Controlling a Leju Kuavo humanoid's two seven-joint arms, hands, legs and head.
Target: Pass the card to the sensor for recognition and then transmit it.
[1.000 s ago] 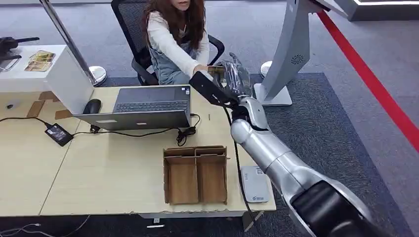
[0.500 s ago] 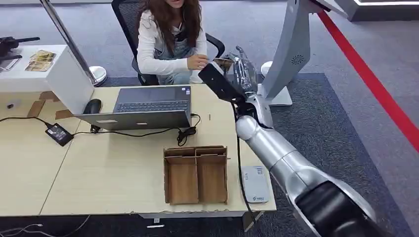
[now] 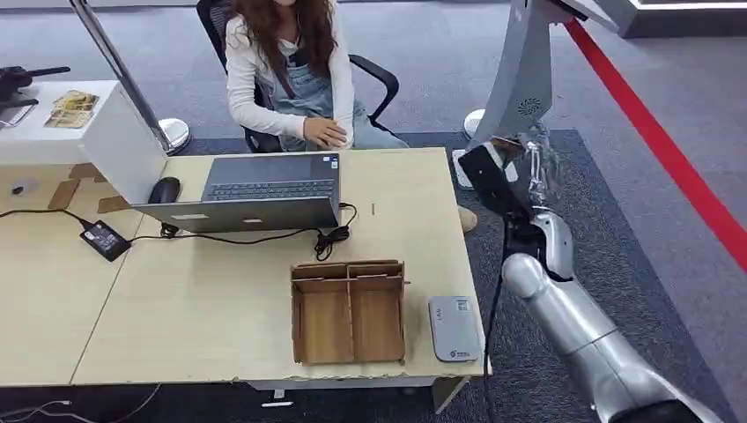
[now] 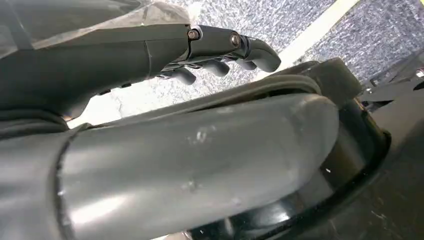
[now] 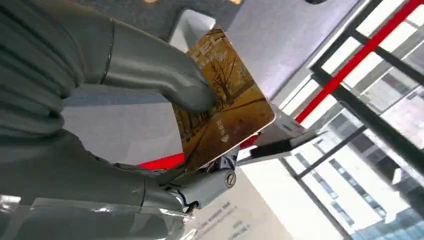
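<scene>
Currently right hand [image 3: 528, 167] pinches card [image 5: 222, 107] beside grey kiosk [image 3: 520, 79]; left hand [image 4: 200, 50] curled, holding nothing. Wooden desk [image 3: 220, 308] on grey carpet [image 3: 617, 203], red floor stripe [image 3: 669, 150].

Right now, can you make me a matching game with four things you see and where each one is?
Things:
1. card
2. laptop
3. cardboard box
4. grey sensor pad

Places:
A. at the near right corner of the table
B. open at the far side of the table, in front of the seated person
C. pinched in the right hand
D. on the table, just left of the pad, two compartments

Pairs: 1-C, 2-B, 3-D, 4-A
</scene>
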